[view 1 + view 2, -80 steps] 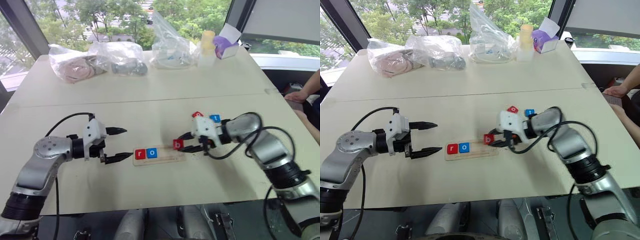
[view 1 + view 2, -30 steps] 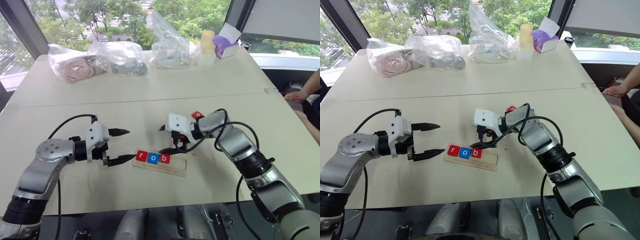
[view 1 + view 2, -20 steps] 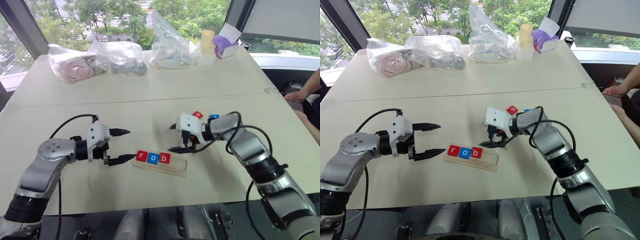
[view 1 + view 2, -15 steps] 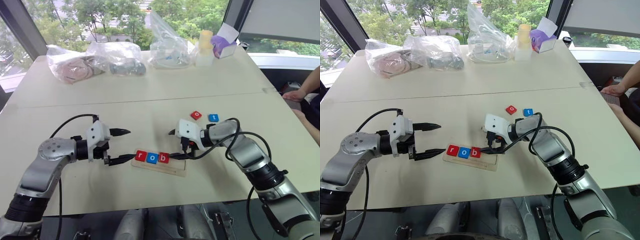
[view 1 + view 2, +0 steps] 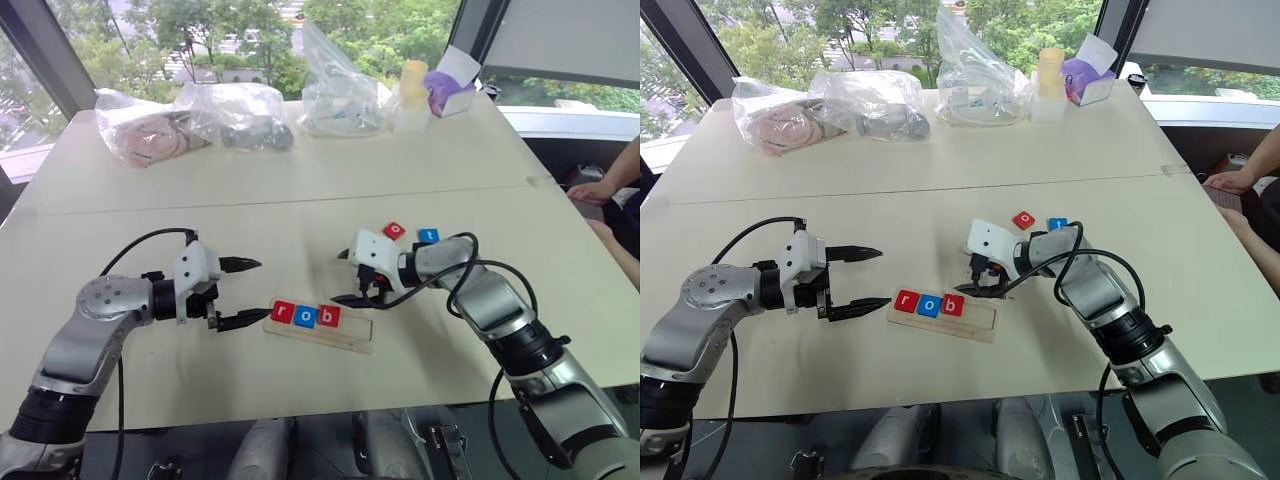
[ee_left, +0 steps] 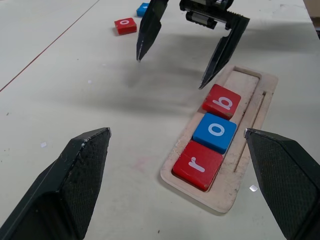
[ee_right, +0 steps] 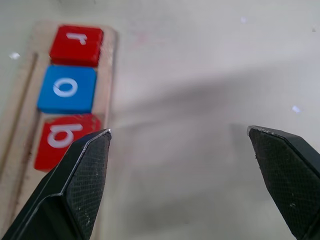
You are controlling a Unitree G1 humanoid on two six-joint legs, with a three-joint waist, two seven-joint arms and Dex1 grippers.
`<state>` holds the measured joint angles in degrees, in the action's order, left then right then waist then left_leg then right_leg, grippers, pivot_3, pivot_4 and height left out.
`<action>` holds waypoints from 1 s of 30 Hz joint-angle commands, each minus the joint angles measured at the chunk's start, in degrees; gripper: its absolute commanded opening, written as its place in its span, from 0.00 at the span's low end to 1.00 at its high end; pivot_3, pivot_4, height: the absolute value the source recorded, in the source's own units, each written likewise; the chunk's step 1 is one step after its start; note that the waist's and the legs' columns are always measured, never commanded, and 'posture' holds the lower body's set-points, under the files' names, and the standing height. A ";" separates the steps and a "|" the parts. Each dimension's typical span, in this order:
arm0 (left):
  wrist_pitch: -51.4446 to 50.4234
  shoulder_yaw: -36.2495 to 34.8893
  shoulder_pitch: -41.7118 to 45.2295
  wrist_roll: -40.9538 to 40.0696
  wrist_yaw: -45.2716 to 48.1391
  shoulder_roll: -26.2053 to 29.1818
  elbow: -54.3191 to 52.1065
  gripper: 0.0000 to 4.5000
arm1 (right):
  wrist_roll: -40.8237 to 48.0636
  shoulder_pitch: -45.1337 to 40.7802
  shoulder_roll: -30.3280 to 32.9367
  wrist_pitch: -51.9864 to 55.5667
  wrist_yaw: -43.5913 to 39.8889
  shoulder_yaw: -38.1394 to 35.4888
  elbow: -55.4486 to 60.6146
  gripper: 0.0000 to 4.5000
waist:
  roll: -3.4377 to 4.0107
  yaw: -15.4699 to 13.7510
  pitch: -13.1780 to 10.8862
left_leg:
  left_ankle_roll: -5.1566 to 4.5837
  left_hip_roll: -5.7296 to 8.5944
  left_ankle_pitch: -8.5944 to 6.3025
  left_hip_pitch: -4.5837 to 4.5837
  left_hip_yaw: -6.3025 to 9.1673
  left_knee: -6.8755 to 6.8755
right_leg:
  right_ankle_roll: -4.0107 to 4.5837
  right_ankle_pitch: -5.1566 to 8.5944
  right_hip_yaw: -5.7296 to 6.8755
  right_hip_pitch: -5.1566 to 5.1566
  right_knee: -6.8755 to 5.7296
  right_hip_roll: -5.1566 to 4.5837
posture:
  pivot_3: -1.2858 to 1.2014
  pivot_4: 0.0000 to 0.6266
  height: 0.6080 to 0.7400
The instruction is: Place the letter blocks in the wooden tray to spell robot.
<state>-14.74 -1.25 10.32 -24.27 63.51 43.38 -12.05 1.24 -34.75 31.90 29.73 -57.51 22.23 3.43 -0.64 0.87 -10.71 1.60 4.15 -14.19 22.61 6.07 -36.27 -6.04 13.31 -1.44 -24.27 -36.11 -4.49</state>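
Fingers of the left gripper (image 5: pixel 246 293) spread wide and empty, pointing level toward the near end of the tray (image 5: pixel 354 337), one tip just short of its rounded corner. Fingers of the right gripper (image 5: pixel 349 277) likewise wide apart, gripping nothing, hanging above the bare desk (image 5: pixel 300 220) just beyond the tray's middle, tips angled down and toward the left arm. Tray lying slightly askew on the desk between both arms, holding three blocks side by side at its left end: red r (image 5: pixel 283 312), blue o (image 5: pixel 305 317), red b (image 5: pixel 328 316), touching one another and spelling "rob". Right part of the tray's recess unfilled, bare wood showing. Two more blocks loose on the desk beyond the right wrist, well apart from the tray: red o (image 5: pixel 394 230) and, just beside it, blue t (image 5: pixel 428 236), partly behind the arm's cable. In the left wrist view, r and o seated flat in the recess but the b askew, one edge up on the tray's rim, with the other arm's two dark tips poised over the desk beside the b. Plastic bags (image 5: pixel 190 118) and a small bottle (image 5: pixel 412 95) at the far edge of the desk; a person's arm (image 5: pixel 610 180) resting at the right side.
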 commanded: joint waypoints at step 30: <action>-0.05 -0.31 0.67 -0.28 -1.23 -0.48 -1.13 1.00 | -2.14 -4.18 -2.22 2.65 10.46 -6.45 -2.66 1.00 | 0.00 0.03 0.00 | 0.01 0.00 0.00 0.00 0.00 -0.01 | 0.00 -0.01 0.00 0.00 -0.02 0.01 | 0.52 0.24 1.00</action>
<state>-14.83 -1.16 10.31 -24.28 62.32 42.89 -12.08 0.51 -35.83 30.12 31.28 -52.08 21.04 2.08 -0.64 0.89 -10.71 1.61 4.15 -14.18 22.61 6.08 -36.29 -6.04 13.31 -1.44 -24.27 -36.14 -4.49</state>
